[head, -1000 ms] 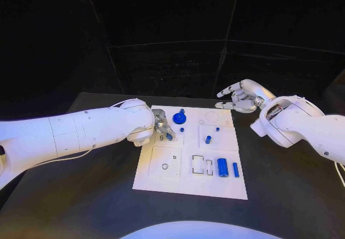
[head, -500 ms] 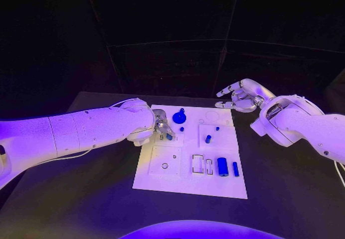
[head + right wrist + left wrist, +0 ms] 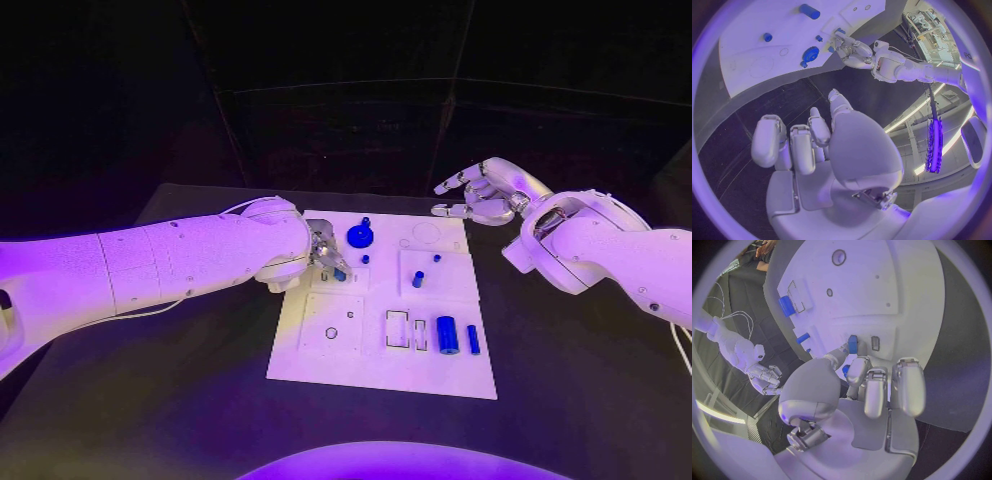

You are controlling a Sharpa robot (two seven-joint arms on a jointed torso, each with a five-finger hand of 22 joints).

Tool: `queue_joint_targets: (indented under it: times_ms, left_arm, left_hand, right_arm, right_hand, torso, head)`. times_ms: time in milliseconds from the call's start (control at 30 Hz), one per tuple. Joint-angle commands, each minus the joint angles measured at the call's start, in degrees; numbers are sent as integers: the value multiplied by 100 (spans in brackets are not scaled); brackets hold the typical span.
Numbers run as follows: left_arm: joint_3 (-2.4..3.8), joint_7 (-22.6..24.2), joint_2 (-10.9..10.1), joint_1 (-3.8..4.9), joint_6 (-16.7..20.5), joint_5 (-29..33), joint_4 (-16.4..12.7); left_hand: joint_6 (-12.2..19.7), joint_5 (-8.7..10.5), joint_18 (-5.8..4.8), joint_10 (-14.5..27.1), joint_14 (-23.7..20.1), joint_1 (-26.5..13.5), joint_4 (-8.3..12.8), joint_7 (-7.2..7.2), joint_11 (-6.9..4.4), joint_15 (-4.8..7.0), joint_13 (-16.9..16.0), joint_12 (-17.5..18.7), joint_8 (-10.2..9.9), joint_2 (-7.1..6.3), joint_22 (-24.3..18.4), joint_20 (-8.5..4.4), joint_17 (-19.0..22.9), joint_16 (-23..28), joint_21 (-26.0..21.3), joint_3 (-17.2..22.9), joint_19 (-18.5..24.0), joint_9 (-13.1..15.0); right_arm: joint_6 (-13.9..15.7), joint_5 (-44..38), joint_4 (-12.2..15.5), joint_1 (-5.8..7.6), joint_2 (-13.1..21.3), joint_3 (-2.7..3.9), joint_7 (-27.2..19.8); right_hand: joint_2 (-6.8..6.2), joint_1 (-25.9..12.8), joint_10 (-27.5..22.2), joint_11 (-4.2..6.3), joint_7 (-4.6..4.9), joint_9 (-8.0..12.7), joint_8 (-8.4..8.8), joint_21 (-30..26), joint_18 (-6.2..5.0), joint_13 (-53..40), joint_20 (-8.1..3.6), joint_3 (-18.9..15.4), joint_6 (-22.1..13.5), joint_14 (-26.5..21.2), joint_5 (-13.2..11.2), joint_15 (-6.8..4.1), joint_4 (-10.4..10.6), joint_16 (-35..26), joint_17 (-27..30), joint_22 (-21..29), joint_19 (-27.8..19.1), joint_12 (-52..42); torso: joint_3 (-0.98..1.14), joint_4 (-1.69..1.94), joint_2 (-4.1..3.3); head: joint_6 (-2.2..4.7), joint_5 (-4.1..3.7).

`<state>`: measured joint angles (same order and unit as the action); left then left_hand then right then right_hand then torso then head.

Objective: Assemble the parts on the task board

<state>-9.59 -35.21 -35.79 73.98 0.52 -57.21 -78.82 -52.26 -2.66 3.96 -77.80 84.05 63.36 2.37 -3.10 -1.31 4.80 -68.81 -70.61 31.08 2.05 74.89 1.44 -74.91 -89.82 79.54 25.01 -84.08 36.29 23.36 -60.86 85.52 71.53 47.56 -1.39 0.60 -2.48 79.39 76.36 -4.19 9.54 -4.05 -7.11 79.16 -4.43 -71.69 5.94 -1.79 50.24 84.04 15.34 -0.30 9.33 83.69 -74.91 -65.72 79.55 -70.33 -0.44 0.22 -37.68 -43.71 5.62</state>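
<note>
The white task board (image 3: 378, 370) lies in the middle of the black table. My left hand (image 3: 319, 253) is over the board's far left part and pinches a small blue peg (image 3: 340, 273) between thumb and a finger. The left wrist view shows this peg (image 3: 852, 343) just above the board (image 3: 898, 295), beside a small slot (image 3: 875, 343). My right hand (image 3: 482, 194) hovers past the board's far right corner, fingers apart, holding nothing. A blue round knob (image 3: 359, 237), short pegs (image 3: 418, 280), a blue cylinder (image 3: 447, 335) and a thin bar (image 3: 473, 340) rest on the board.
Rectangular slots (image 3: 397, 330) and a round hole (image 3: 330, 333) sit in the board's near half. Bare black table (image 3: 159, 400) lies around the board. In the right wrist view the knob (image 3: 810, 53) and my left hand (image 3: 856, 52) lie beyond my right hand (image 3: 814, 145).
</note>
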Motion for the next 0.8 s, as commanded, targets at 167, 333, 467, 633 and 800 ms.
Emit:
queue_joint_targets:
  times_ms: [167, 333, 467, 633, 800]
  left_arm:
    - [-7, -16, 43, -7, -181, -20, 54]
    - [-6, -19, 87, -6, -256, -19, 115]
    - [-6, -22, 120, -5, -304, -19, 171]
    - [-6, -24, 156, -4, -350, -19, 231]
    - [-6, -24, 190, -4, -361, -19, 272]
  left_hand:
    - [-25, -32, -72, -32, 595, -211, 468, 30, -2, -6, -2, 26, 45, -35, 37, 6, -1509, -18, -7, 663, -55, 38]
    - [-88, -34, -75, -45, 595, -391, 382, 55, -19, 6, -14, 10, 69, -171, 62, -2, -1509, -18, 5, 636, -65, 69]
    - [-159, -35, -78, -65, 595, -487, 324, 81, -39, 21, -36, -14, 106, -239, 84, -14, -1509, -18, 17, 598, -74, 99]
    - [-218, -34, -83, -84, 595, -564, 275, 108, -61, 40, -59, -39, 155, -301, 110, -29, -1509, -18, 32, 548, -84, 140]
    - [-256, -34, -87, -99, 595, -638, 218, 128, -78, 55, -74, -56, 198, -343, 135, -44, -1509, -18, 47, 491, -94, 182]
  right_arm:
    - [-29, 11, 2, 11, -9, 3, -51]
    - [-29, 12, 1, 11, -11, 3, -51]
    - [-29, 20, 0, 11, -12, 3, -52]
    - [-29, 24, -1, 11, -13, 3, -53]
    - [-29, 25, -4, 11, -18, 3, -55]
  right_hand:
    - [20, 18, -11, -1, -20, -5, -37, -33, -26, -2, -26, -24, -24, 354, 12, -3, 2, -27, -484, 2, -25, 6]
    - [21, 19, -23, -1, -21, -4, -41, -37, -28, 14, -27, -36, -27, 352, 0, -3, 10, -35, -471, 11, -28, 23]
    - [21, 19, -23, -1, -21, -4, -41, -37, -28, 14, -27, -36, -27, 352, 0, -3, 10, -35, -471, 11, -28, 23]
    - [21, 19, -23, -1, -21, -4, -42, -38, -28, 15, -27, -37, -27, 351, 0, -3, 11, -36, -471, 11, -28, 23]
    - [19, 16, -27, -1, -21, -4, -44, -42, -29, 20, -27, -47, -29, 350, -9, -3, 18, -40, -465, 18, -31, 28]
  torso:
    - [4, 2, 0]
    - [4, -2, 0]
    - [3, -4, -2]
    - [5, -2, -2]
    - [2, -2, -2]
  head:
    - [-13, 5]
    - [-14, 6]
    - [-16, 5]
    - [-19, 0]
    - [-20, -3]
